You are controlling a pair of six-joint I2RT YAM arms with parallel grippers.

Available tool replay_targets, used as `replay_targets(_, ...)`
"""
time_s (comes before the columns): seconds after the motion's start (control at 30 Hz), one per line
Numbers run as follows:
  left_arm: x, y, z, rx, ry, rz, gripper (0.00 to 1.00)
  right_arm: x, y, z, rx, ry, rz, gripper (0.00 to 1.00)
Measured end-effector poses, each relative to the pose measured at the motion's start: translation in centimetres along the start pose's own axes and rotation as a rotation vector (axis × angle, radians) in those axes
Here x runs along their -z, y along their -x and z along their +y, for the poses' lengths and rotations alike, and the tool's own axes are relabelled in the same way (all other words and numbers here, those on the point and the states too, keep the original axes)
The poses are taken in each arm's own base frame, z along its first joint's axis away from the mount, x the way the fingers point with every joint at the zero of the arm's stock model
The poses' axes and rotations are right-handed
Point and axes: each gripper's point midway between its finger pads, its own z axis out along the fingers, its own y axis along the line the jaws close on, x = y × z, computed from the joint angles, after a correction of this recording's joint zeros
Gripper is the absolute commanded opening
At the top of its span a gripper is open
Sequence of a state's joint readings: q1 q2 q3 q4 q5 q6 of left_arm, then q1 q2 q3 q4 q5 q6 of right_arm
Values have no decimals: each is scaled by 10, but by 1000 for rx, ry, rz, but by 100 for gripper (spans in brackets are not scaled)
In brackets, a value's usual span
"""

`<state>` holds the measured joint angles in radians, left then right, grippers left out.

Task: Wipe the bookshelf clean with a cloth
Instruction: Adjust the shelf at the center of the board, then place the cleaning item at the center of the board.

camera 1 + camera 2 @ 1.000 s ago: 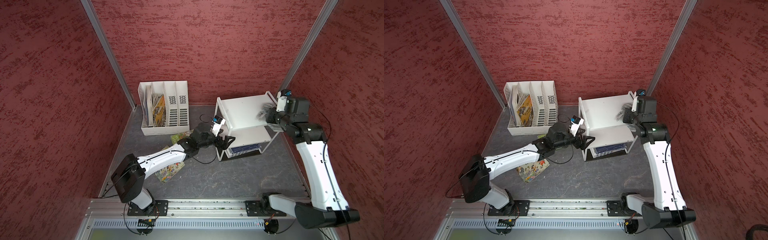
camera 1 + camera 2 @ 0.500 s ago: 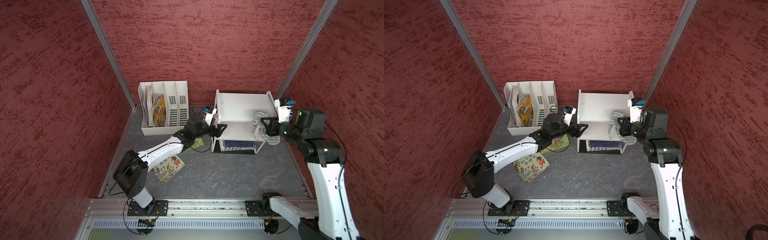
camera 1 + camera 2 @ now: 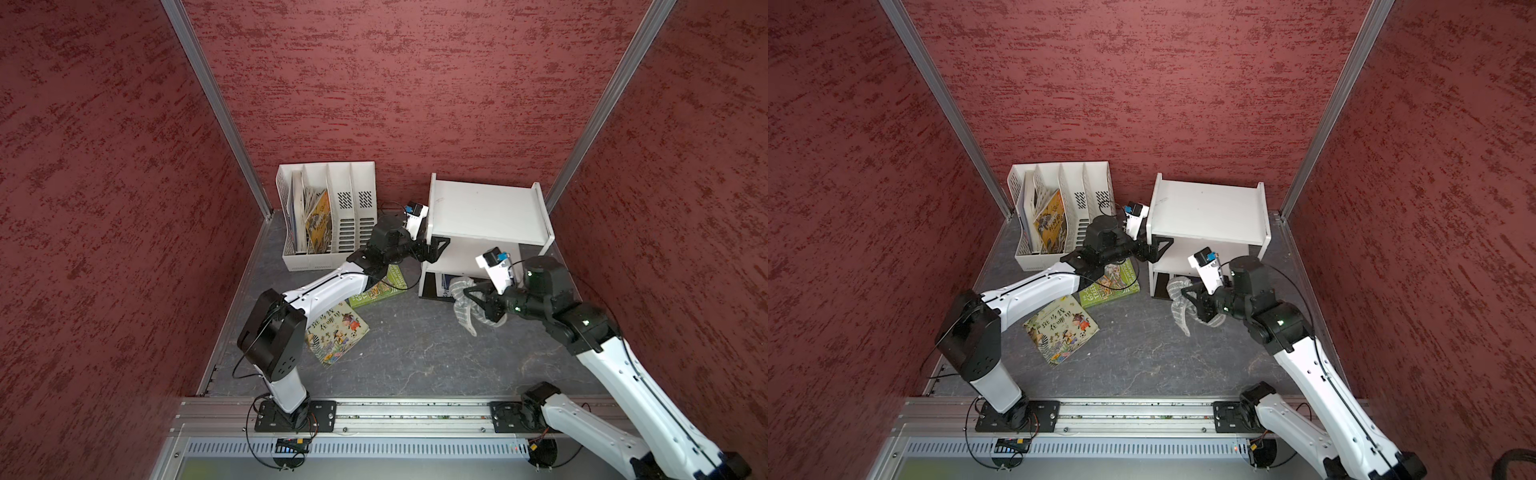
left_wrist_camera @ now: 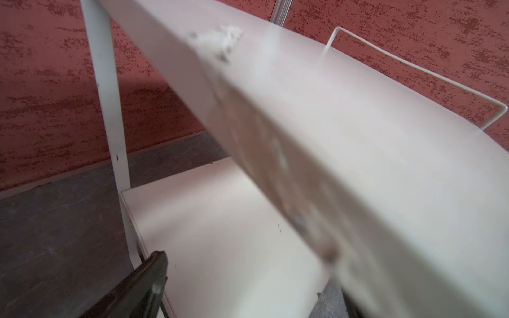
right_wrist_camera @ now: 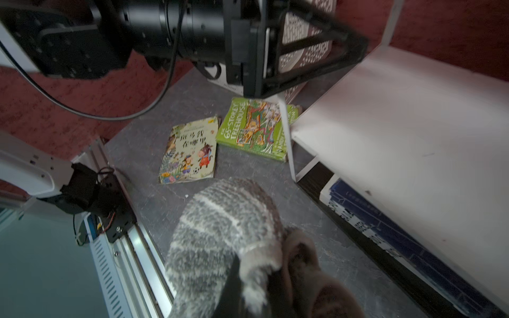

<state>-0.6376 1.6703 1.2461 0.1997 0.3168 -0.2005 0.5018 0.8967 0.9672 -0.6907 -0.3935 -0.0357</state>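
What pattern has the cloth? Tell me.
The cloth is grey with thin pale stripes; right wrist view.

The green book [image 5: 253, 129] lying flat on the floor carries on its cover, in light letters, the title "65-STOREY TREEHOUSE", which is well readable in the right wrist view, and the "65" also shows in a top view [image 3: 1113, 286]. The picture book [image 5: 190, 151] beside it has big dark Chinese characters in two rows on a pale cover; the lower row seems to be 在哪里, and the upper row I cannot read for sure. On the dark blue book [image 5: 385, 220] at the bottom of the bookshelf [image 5: 399, 124] there are white marks, but they are too small to read.
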Motion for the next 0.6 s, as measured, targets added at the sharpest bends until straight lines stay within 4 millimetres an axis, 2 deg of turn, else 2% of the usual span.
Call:
replay_targets(0.1, 27, -5, 0, -1, 12, 2, 100, -34, -27, 2, 27, 9, 75, 0)
replay_targets(0.17, 47, -2, -2, -5, 16, -15, 100, -55, -45, -1, 27, 4, 119, 0)
replay_targets(0.27, 77, 5, -8, -13, 15, -52, 100, -81, -63, -7, 27, -6, 167, 0)
replay_targets(0.33, 94, 8, -10, -18, 22, -75, 100, -98, -71, -7, 34, 3, 196, 6)
replay_targets(0.37, 100, 8, -10, -20, 31, -85, 100, -106, -75, -6, 37, 8, 210, 13)
replay_targets(0.47, 118, 5, -4, -14, 72, -104, 100, -125, -87, -6, 39, 14, 254, 52)
replay_targets(0.53, 127, 1, 6, 2, 111, -107, 100, -130, -94, -9, 38, -1, 278, 72)
replay_targets(0.6, 133, -1, 14, 18, 147, -108, 100, -127, -94, -15, 38, -38, 280, 87)
